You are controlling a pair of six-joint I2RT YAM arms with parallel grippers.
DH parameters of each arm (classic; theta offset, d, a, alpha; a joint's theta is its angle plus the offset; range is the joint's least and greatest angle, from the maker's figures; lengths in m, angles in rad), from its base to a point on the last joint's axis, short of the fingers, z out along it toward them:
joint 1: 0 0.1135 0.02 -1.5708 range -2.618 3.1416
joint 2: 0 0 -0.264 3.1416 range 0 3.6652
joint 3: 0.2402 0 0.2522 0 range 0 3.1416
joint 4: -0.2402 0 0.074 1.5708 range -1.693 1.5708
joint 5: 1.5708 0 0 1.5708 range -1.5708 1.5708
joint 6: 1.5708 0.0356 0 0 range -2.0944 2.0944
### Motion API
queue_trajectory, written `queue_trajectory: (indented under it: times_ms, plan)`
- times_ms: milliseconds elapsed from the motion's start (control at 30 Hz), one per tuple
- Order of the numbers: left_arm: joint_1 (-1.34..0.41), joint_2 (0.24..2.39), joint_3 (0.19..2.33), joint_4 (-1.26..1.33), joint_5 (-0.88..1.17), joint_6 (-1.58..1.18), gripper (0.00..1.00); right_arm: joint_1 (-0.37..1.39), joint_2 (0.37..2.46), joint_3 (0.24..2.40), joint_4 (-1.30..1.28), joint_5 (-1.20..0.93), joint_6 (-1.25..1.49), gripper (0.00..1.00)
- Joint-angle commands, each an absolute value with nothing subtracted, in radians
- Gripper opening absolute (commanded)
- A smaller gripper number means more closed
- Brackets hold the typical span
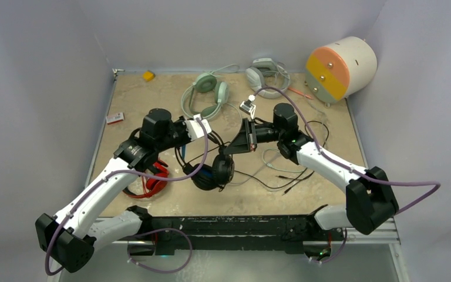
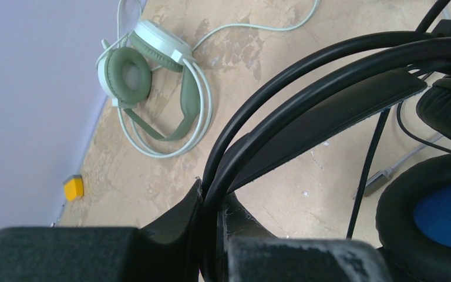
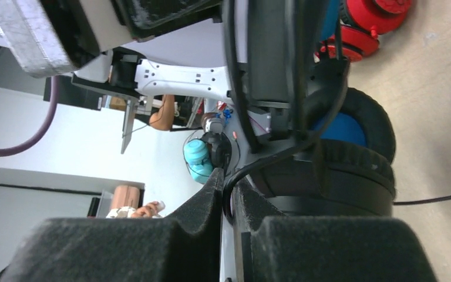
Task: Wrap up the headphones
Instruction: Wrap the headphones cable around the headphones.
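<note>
One mottled tan table (image 1: pixel 152 100) carries everything, with a white drum (image 1: pixel 340 67) faced in orange and green lying at its far right corner. Both arms reach in to mid-table and meet over the same thing: the black-and-blue headset (image 1: pixel 214 170).

The left gripper (image 2: pixel 211 200) has its jaws clamped on the two thin black hoops of the headband (image 2: pixel 329 100), just where they curve down. I judge this is the anchoring hold, keeping the headset steady so the cord can be wound round it. The right gripper (image 3: pixel 228 188) has its jaws pressed together on a thin black cord beside the ear cups. It looks like the headset's own cable, so this arm is likely the winding hand.

The headset's long axis runs from the band, high at the left gripper, down to the cups, which hang low toward the near edge. The blue cup face (image 2: pixel 446 214) looks sideways, toward its partner. Whether the cups touch the table I cannot tell.

The mint-green headset (image 1: pixel 205 94) lies flat at the back, unwrapped, its pale cord looping away. The red-and-black headset (image 1: pixel 152 182) sits under the left arm, near the front left. A grey-white headset (image 1: pixel 264 73) rests at the far edge.

Loose black cable (image 1: pixel 282 179) trails over the table toward the right, so most of the winding seems undone. A small yellow block (image 1: pixel 148 75) sits at the back left corner.
</note>
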State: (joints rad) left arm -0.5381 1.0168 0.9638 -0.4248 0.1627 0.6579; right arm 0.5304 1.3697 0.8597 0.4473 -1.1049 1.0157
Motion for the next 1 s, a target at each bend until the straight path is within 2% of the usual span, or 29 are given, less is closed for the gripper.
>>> queue_trajectory:
  times_ms: [0, 300, 567, 800, 967]
  plan:
    - [-0.535, 1.042, 0.981, -0.407, 0.076, 0.606, 0.0, 0.584, 1.368, 0.896, 0.606, -1.083, 1.127, 0.12]
    - [-0.537, 1.165, 1.121, -0.483, -0.181, 0.239, 0.0, 0.648, 1.348, 0.96, 0.341, -0.904, 0.955, 0.15]
    - [-0.535, 1.203, 1.185, -0.546, -0.402, -0.108, 0.0, 0.687, 1.378, 0.969, 0.297, -0.814, 0.911, 0.17]
    - [-0.537, 1.209, 1.223, -0.625, -0.428, -0.448, 0.0, 0.715, 1.378, 0.93, 0.287, -0.738, 0.824, 0.24]
    - [-0.536, 1.175, 1.181, -0.614, -0.398, -0.639, 0.0, 0.721, 1.337, 0.904, 0.229, -0.679, 0.749, 0.34]
